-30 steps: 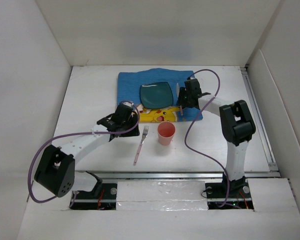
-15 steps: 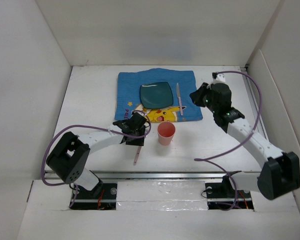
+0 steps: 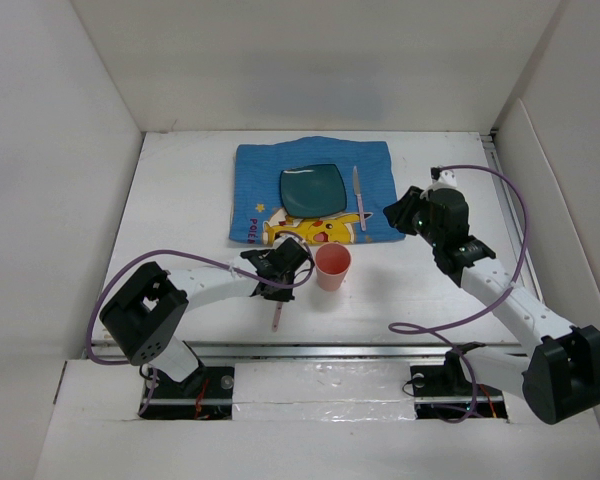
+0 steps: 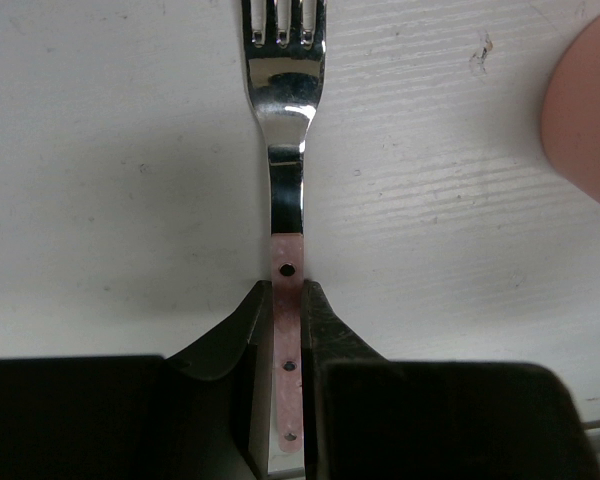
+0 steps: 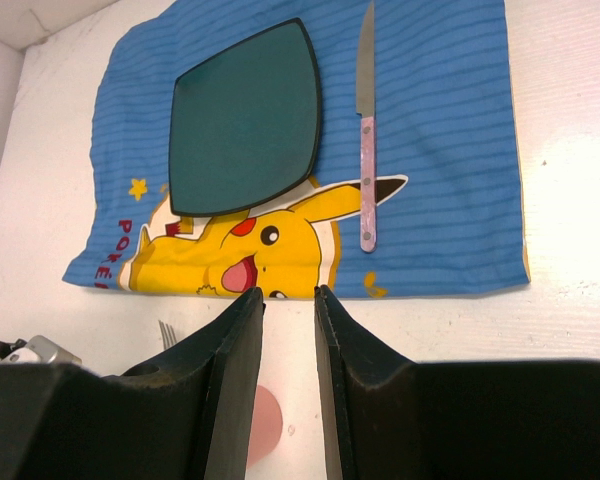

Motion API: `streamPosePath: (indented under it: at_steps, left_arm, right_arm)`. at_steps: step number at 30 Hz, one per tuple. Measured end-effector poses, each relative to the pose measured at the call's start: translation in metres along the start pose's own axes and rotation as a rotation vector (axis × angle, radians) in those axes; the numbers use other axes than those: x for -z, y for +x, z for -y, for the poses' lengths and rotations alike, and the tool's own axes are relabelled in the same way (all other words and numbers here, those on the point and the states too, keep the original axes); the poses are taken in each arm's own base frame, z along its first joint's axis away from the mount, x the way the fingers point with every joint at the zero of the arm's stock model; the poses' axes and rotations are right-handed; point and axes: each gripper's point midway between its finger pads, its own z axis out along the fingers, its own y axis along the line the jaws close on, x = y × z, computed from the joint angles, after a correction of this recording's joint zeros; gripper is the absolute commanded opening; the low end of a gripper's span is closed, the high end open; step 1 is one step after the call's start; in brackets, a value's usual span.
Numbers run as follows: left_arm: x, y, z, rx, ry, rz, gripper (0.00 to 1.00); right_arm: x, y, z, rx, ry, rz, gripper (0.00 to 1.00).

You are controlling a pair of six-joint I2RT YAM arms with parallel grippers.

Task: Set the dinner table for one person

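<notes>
Across the whole workspace lies the dinner table (image 3: 180, 200), a big flat white rectangle. Its surface looks matte, with fine streaks and a small scuff in the left wrist view (image 4: 110, 150). A metal rail (image 3: 360, 350) runs along its near edge. Both arms reach out over the table from that edge.

My left gripper (image 3: 280, 268) is low over the table's near middle. Its two dark fingers are pressed against either side of the fork (image 4: 286, 150), on the pink riveted handle. The fork lies flat on the table, with its shiny steel neck and tines pointing away from the fingers. From above I can only see the end of the handle (image 3: 277, 312), because the gripper covers the rest.

Just to the right of the fork stands a round pink cup (image 3: 332, 266). It is cut off at the edge of the left wrist view.

Farther back, a blue striped cloth placemat (image 3: 255, 185) with a yellow cartoon print lies on the table. It carries a dark teal plate (image 3: 313, 189), square with rounded corners. A knife (image 3: 358, 197) with a pink handle lies on the mat just right of the plate.

My right gripper (image 3: 405, 215) hangs above the table beside the mat's right corner. Its fingers stand a narrow gap apart with nothing between them (image 5: 289, 295). They hide most of the cup in the right wrist view.
</notes>
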Motion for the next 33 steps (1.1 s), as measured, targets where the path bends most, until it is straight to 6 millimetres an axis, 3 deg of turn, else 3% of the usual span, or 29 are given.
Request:
streamPosePath:
  at_steps: [5,7,10,14,17,19,21,23,28,33]
  left_arm:
    - [0.006,0.000,-0.010,0.025,-0.064,0.000,0.00]
    - [0.015,-0.010,-0.016,0.054,-0.078,0.010,0.00]
    - [0.041,-0.058,-0.022,0.152,-0.055,0.123,0.00]
    - [0.080,-0.142,-0.025,0.262,-0.020,0.310,0.00]
    - [0.087,-0.196,-0.030,0.309,-0.007,0.373,0.00]
    - [0.077,-0.234,-0.038,0.327,-0.032,0.394,0.00]
    - [0.053,-0.266,-0.047,0.330,-0.079,0.397,0.00]
    - [0.023,-0.283,-0.059,0.322,-0.134,0.367,0.00]
    - [-0.044,-0.283,-0.089,0.293,-0.215,0.251,0.00]
    - [-0.064,-0.271,-0.116,0.275,-0.249,0.186,0.00]
  right_arm:
    - [0.012,-0.005,-0.004,-0.006,-0.021,0.031,0.34]
    - [0.016,-0.009,-0.006,-0.008,-0.031,0.047,0.34]
    - [0.016,-0.009,-0.007,-0.014,-0.035,0.052,0.36]
    - [0.013,-0.003,-0.009,-0.014,-0.039,0.046,0.38]
    - [0.011,0.009,-0.011,-0.007,-0.038,0.025,0.40]
    - [0.011,0.015,-0.014,0.000,-0.041,0.015,0.41]
    - [0.011,0.017,-0.019,0.007,-0.044,0.017,0.41]
    - [0.011,0.018,-0.022,0.013,-0.044,0.025,0.42]
    - [0.005,0.026,-0.020,0.024,-0.015,0.013,0.42]
    - [0.002,0.029,-0.017,0.026,0.002,0.008,0.42]
